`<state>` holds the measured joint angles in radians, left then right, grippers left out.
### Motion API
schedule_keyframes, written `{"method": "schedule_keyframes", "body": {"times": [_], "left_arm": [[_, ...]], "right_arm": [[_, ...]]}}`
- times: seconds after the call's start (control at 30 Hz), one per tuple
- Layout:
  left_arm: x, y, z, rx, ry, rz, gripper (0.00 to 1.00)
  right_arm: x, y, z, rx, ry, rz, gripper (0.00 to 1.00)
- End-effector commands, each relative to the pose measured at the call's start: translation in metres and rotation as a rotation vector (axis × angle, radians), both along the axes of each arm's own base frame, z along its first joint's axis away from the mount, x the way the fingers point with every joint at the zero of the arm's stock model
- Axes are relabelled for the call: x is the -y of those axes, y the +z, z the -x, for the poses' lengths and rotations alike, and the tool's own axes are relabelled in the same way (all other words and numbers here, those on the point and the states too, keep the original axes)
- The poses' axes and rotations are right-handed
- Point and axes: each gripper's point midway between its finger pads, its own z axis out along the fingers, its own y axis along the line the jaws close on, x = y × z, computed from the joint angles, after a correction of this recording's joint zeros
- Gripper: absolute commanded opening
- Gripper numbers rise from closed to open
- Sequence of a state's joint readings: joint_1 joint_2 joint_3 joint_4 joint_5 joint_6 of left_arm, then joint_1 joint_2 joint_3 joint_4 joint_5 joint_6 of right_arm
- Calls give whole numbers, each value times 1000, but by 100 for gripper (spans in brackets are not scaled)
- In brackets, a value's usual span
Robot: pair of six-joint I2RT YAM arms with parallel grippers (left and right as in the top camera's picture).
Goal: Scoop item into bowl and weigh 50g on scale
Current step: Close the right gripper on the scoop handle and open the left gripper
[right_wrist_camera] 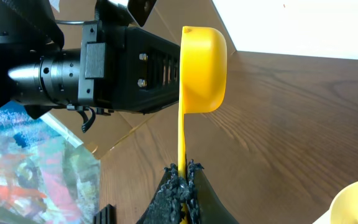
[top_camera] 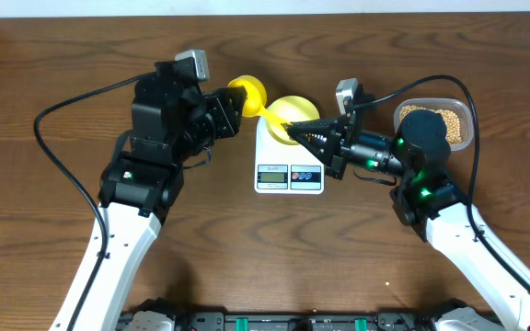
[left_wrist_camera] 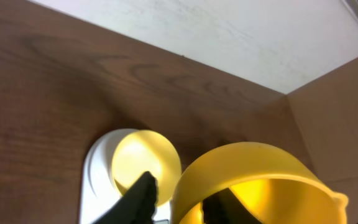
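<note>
Tabletop (top_camera: 44, 55) of dark brown wood carries the whole setup, and both arms reach in from the near edge toward its middle. Scale (top_camera: 288, 158), white and flat, lies between the arms with its grey display (top_camera: 271, 173) and buttons at the front; the reading is too small to make out. Clear container (top_camera: 466, 112) stands at far right, partly covered by the right arm. Bowl (top_camera: 293, 107), pale yellow-green, sits on the rear part of the scale; in the left wrist view its inside shows plain pale yellow. Yellow scoop (top_camera: 248, 92) hangs in the air just left of the bowl, its cup beside the scale's rear left corner and its handle running back over the scale. Right gripper (right_wrist_camera: 182, 177) is clamped on the end of that handle, the thin yellow strip pinched between its dark fingertips. Left gripper (top_camera: 229, 105) is at the scoop's cup. Its fingers (left_wrist_camera: 140, 194) stand apart with the cup wall between them; whether they press on it cannot be told. Beans (top_camera: 451, 125), small and tan, lie in the container, well apart from the bowl.
</note>
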<state>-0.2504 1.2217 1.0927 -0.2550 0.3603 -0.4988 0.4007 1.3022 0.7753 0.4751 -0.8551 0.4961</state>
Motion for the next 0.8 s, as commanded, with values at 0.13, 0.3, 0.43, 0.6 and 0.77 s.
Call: {"method": "schedule_keyframes", "body": {"times": [0.13, 0.3, 0.43, 0.6, 0.77], "left_arm": [[-2, 5, -3, 12, 8, -2, 11], [-2, 5, -3, -18, 34, 44, 7], [1, 5, -2, -39, 33, 80, 7], [10, 7, 4, -54, -19, 112, 8], [10, 7, 4, -30, -37, 77, 7]], "right_arm": [[-1, 9, 1, 33, -2, -7, 2], [-1, 10, 0, 19, -5, -12, 10], [0, 10, -4, -20, -30, -27, 19], [0, 19, -4, -33, -34, -64, 23], [1, 27, -4, -9, -34, -87, 27]]}}
